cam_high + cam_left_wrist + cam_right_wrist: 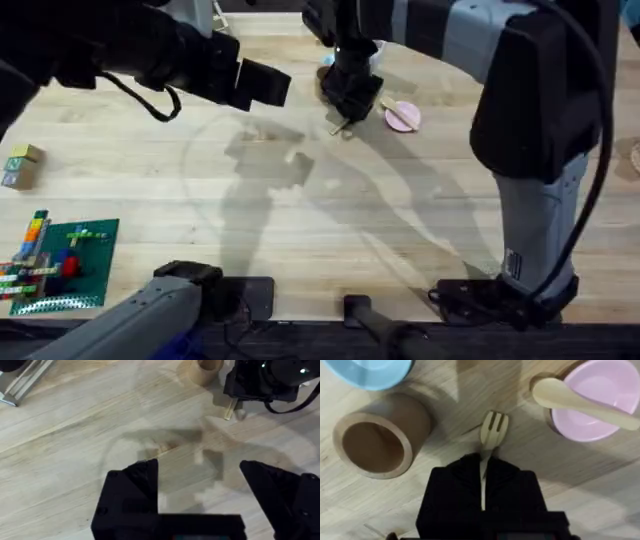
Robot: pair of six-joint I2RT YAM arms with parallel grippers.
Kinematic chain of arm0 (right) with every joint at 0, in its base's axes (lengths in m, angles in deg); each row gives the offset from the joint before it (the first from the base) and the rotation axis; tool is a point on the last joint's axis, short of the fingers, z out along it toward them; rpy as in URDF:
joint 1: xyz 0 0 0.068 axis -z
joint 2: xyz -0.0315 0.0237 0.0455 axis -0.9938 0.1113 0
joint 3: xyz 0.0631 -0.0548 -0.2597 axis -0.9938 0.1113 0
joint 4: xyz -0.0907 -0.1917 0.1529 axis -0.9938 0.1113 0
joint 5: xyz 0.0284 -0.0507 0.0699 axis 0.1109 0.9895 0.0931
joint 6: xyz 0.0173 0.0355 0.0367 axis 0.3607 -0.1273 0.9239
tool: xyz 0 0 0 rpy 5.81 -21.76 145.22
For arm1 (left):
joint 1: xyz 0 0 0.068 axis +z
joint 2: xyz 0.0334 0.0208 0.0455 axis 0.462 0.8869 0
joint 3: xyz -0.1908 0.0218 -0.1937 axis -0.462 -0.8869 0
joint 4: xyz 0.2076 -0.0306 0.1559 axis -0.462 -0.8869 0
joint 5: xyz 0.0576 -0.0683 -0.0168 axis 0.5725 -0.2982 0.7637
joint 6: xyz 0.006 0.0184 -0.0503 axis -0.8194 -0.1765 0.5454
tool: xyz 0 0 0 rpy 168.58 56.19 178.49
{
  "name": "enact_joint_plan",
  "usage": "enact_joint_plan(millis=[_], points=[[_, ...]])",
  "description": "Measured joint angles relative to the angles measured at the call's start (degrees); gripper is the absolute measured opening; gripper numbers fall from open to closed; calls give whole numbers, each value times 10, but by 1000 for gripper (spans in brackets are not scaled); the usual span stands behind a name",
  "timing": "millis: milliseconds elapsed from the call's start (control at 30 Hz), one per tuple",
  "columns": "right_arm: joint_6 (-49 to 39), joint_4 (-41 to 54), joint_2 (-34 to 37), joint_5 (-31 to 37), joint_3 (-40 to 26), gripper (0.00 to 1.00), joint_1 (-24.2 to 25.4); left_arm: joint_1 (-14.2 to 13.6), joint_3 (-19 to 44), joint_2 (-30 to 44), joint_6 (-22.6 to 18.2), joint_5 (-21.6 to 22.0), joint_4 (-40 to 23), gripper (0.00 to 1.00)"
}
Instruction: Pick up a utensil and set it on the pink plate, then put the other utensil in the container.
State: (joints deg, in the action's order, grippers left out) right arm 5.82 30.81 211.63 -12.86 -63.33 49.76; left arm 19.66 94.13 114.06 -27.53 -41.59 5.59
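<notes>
Pale matt wooden fork (pixel 492 430) — smooth wooden cup (pixel 377 435) — glossy pink plate (pixel 600 407)

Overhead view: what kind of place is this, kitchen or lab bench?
Likely a lab bench staged for robot manipulation, not a kitchen. Two arms share a bare wooden table, toy building bricks sit beside small wooden blocks, and the tableware includes one pink plate and a cup.

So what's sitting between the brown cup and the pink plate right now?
In the right wrist view, the wooden fork lies between the cup and the pink plate, its handle pinched in the right tool.
</notes>
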Motion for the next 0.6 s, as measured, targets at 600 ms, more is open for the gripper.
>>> enact_joint_plan(millis=[600], points=[[-51,24,-71,77,5,31,9,0,0,0,0,0,0,993]])
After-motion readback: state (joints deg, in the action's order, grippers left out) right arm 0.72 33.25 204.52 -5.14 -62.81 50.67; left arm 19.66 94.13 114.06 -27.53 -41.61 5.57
